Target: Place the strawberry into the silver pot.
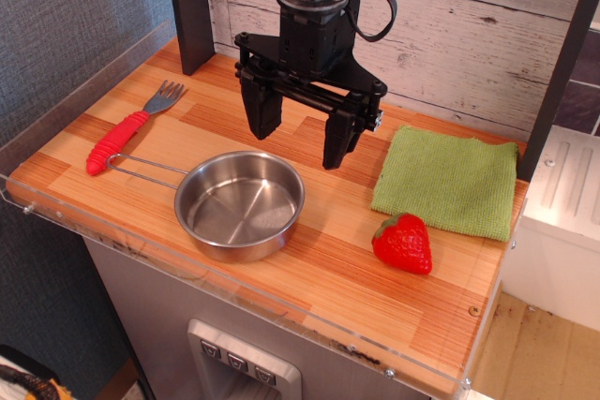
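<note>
Strawberry (403,244) lies on its side on the wooden desk (328,278), toward the front right, just in front of the green cloth (448,181) and right up against its edge; the leaf end points up-left. Silver pot (240,204) sits well to its left, empty, wire handle running out left toward the red-handled fork (127,138). Pincer (302,133) hangs spread and holding nothing, above the desk behind the pot, nowhere near the fruit yet. Step in hand looks like the approach: the arm needs to travel right and forward, then descend over the berry's widest part. Glossy plastic and a tapered shape probably mean slip risk, so closing across the broad shoulders rather than the tip seems safer. Should keep clear of the cloth edge on descent. Pot is wide and shallow, so the drop is likely forgiving. Desk is a striped wood laminate with a clear acrylic lip along the front and left edges; whitewashed plank wall behind, dark uprights at either side.
</note>
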`<state>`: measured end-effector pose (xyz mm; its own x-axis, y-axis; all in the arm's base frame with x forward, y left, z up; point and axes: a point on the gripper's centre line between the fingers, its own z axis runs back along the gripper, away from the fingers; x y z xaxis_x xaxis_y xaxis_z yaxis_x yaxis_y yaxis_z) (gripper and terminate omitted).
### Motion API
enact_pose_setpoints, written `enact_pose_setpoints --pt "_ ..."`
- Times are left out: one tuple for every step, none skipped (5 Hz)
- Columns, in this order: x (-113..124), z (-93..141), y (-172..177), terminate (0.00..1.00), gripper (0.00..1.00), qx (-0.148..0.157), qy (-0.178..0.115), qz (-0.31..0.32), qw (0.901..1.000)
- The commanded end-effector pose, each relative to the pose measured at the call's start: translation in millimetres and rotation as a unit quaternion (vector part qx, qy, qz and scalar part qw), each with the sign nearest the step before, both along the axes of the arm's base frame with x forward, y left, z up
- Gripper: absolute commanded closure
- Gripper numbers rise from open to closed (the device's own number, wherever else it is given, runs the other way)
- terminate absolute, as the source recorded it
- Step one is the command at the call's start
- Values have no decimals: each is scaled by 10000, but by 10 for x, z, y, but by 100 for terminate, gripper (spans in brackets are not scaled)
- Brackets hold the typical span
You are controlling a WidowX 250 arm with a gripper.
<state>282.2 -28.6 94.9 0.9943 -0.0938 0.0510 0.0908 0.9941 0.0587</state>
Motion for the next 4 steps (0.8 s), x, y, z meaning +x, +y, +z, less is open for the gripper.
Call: enact_pose_setpoints --pt "0 0 0 0 0 0 0 0 10000" --pt "-31 -87 -193 0 0 -54 -19 -152 9999" --pt "-40 -207 -370 0 0 -67 -9 -246 9997" --pt "-20 -323 -555 0 0 -80 55 -318 9994"
